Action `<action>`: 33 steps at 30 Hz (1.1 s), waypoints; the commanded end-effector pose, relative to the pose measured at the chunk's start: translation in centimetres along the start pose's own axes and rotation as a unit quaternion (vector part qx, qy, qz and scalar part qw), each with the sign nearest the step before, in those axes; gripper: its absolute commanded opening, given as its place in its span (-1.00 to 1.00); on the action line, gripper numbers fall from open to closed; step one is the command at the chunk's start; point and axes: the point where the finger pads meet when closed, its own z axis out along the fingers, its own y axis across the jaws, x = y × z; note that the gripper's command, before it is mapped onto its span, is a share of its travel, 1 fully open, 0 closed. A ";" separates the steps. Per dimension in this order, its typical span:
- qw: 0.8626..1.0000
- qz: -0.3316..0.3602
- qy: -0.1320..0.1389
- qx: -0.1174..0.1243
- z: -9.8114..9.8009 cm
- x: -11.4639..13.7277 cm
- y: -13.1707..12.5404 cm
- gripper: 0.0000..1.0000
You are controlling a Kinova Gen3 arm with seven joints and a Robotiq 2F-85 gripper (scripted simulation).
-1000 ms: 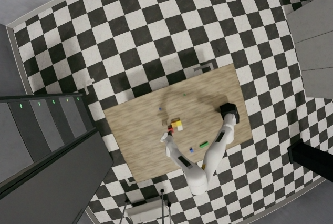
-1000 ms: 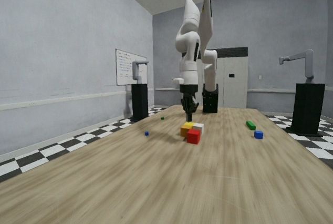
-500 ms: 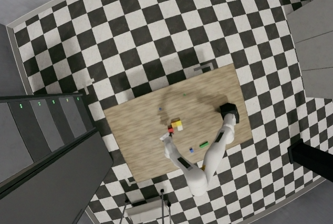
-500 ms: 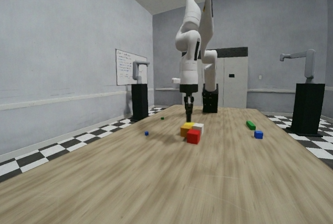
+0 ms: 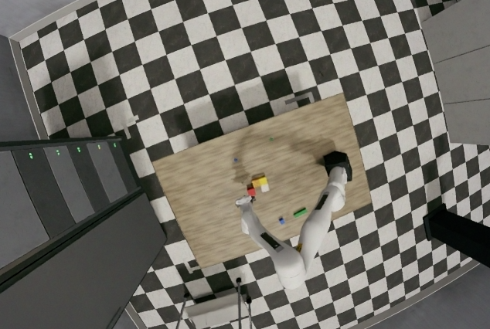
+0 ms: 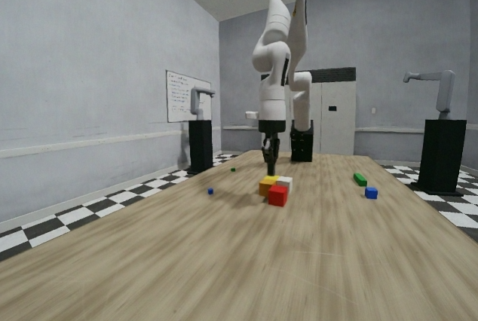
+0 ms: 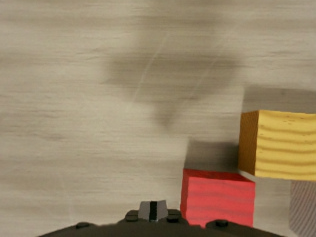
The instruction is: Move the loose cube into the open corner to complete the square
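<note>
Two yellow cubes (image 6: 272, 178) (image 5: 260, 182) and a white cube (image 6: 285, 182) (image 5: 265, 188) (image 7: 303, 209) form an L on the wooden table (image 6: 193, 255). The loose red cube (image 6: 277, 195) (image 5: 251, 191) (image 7: 217, 197) lies at the open corner, close to one of the yellow cubes. In the wrist view a strip of table shows between it and the white cube, and its faces are not flush with the others. My gripper (image 6: 271, 170) (image 7: 154, 219) is shut and empty. It hangs higher than the cube tops, near the red cube.
A green block (image 6: 360, 178) (image 5: 299, 211) and a blue cube (image 6: 371, 192) (image 5: 281, 220) lie to one side. A tiny blue cube (image 6: 210, 191) (image 5: 236, 160) and a tiny green one (image 6: 232, 169) (image 5: 271, 139) lie on the other. The arm's black base (image 5: 337, 163) stands at the table edge.
</note>
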 end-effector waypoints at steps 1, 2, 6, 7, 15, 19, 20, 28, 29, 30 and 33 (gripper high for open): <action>1.000 0.014 0.000 0.001 -0.1 -0.5 -0.3 -0.80; 1.000 0.019 0.000 0.001 -0.1 -0.5 -0.3 -0.80; 1.000 0.031 0.000 0.001 -0.1 -0.5 -0.4 -0.80; 1.000 0.031 0.000 0.001 -0.1 -0.5 -0.4 -0.80; 0.999 0.049 0.000 0.002 -0.1 -0.6 -0.5 -0.80; 0.999 0.051 -0.001 0.002 -0.1 -0.6 -0.5 -0.80; 0.999 0.051 -0.001 0.002 -0.1 -0.6 -0.5 -0.80; 0.999 0.051 -0.001 0.002 -0.1 -0.6 -0.5 -0.80; 0.999 0.051 -0.001 0.002 -0.1 -0.6 -0.5 -0.80; 0.999 0.051 -0.001 0.002 -0.1 -0.6 -0.5 -0.80; 0.999 0.051 0.000 0.002 0.0 -0.6 -0.5 -0.80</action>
